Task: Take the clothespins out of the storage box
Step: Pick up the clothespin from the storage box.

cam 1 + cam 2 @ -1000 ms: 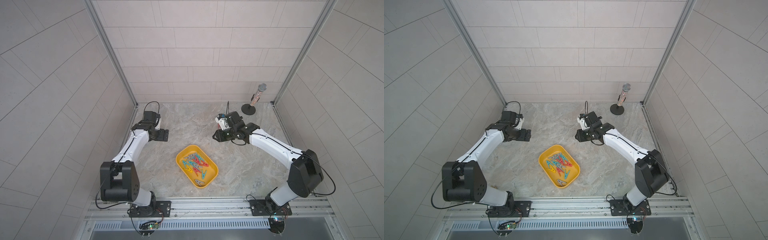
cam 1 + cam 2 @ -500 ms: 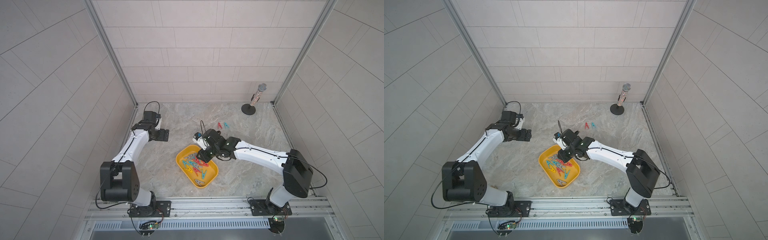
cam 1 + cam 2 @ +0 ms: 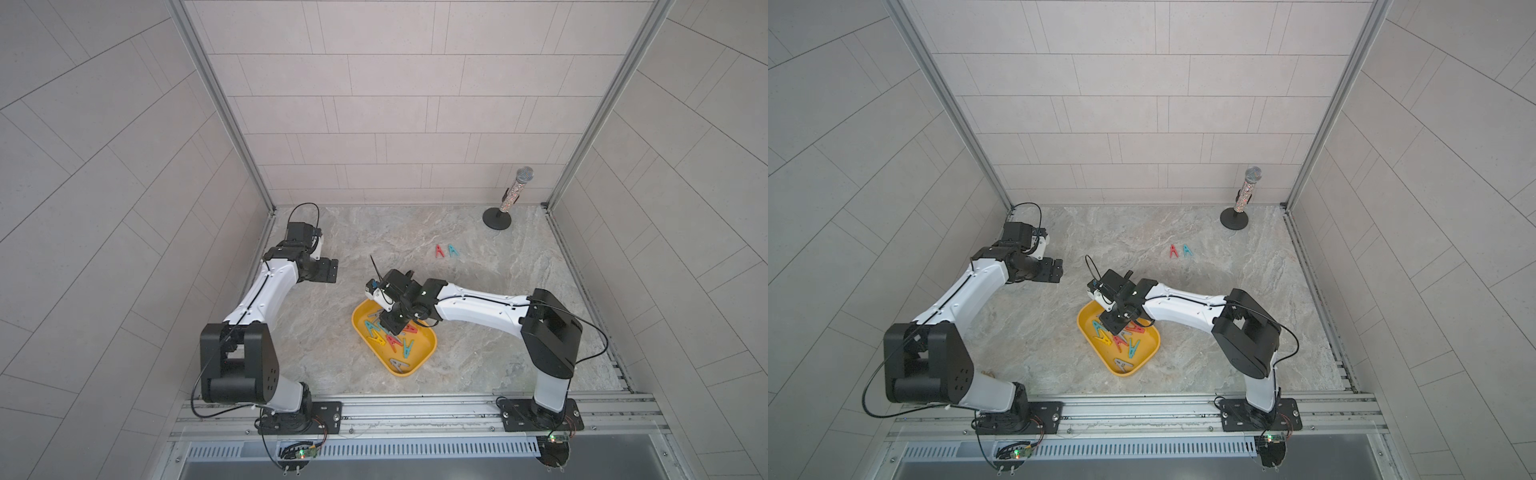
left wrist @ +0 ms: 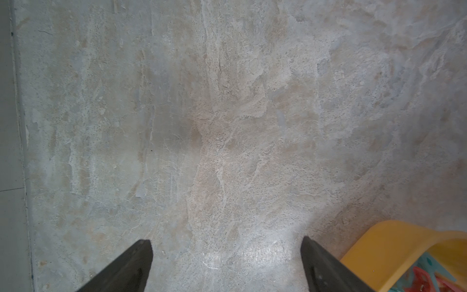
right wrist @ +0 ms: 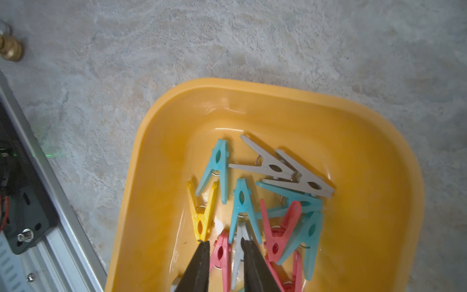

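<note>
You are working over the grey marble-patterned table [image 3: 316,340], and the big change is in the white-and-black right arm [image 3: 478,305]. A second ago it was reaching toward the far side, and now it is dipping into the shallow yellow plastic storage box [image 3: 420,354] near the table's middle. The matching left arm [image 3: 266,295] is not moving. Its left gripper [image 4: 225,265] is hanging with jaws spread wide over bare table just beside the box's corner. Where the right arm was reaching, a small red plastic peg [image 3: 439,251] and a small blue plastic peg [image 3: 453,251] are lying side by side. That is telling you two are out and a fresh pick is beginning, while the heap of red, teal, grey and yellow clothespins [image 5: 242,199] is still sitting in the box. The right gripper [image 5: 225,244] is standing with its jaws a narrow gap apart, bracketing a red A-shaped peg [image 5: 221,252] and a grey peg [image 5: 237,255] lying against it; no squeeze is showing yet. The bracketed red peg's long axis is running along the fingers, closed nose pointing out past the fingertips and legs back toward the wrist. A yellow peg [image 5: 202,217] is touching one fingertip nose-first and may be getting in the way.
</note>
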Action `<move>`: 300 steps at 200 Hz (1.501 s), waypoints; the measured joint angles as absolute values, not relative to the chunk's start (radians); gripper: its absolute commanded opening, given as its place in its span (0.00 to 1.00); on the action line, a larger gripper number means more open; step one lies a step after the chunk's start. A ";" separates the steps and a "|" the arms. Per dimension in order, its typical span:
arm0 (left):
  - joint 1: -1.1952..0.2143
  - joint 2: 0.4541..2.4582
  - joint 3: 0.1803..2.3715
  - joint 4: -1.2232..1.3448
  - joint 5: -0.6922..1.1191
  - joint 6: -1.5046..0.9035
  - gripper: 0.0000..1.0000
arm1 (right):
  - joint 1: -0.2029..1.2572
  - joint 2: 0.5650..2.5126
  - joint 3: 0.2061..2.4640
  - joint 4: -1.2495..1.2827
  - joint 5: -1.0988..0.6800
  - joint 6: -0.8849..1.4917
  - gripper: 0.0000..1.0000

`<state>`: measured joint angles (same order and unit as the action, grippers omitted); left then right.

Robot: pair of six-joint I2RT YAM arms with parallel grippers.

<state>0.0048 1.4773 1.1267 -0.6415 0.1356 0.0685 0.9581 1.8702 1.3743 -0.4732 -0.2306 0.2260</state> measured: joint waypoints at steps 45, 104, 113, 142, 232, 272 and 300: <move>0.005 1.477 1.127 -0.641 0.135 0.068 1.00 | 0.955 1.942 1.427 -0.498 -0.191 0.201 0.26; 0.005 1.477 1.127 -0.641 0.135 0.069 1.00 | 0.955 1.975 1.451 -0.528 -0.153 0.176 0.26; 0.005 1.477 1.127 -0.641 0.135 0.070 1.00 | 0.955 1.981 1.455 -0.530 -0.152 0.173 0.25; 0.005 1.477 1.127 -0.641 0.135 0.071 1.00 | 0.955 2.000 1.466 -0.531 -0.152 0.168 0.23; 0.005 1.477 1.127 -0.641 0.134 0.071 1.00 | 0.953 2.017 1.468 -0.535 -0.146 0.161 0.15; 0.005 1.477 1.127 -0.641 0.135 0.071 1.00 | 0.953 2.017 1.468 -0.535 -0.132 0.160 0.04; 0.005 1.477 1.127 -0.641 0.134 0.071 1.00 | 0.953 2.017 1.468 -0.535 -0.125 0.161 0.03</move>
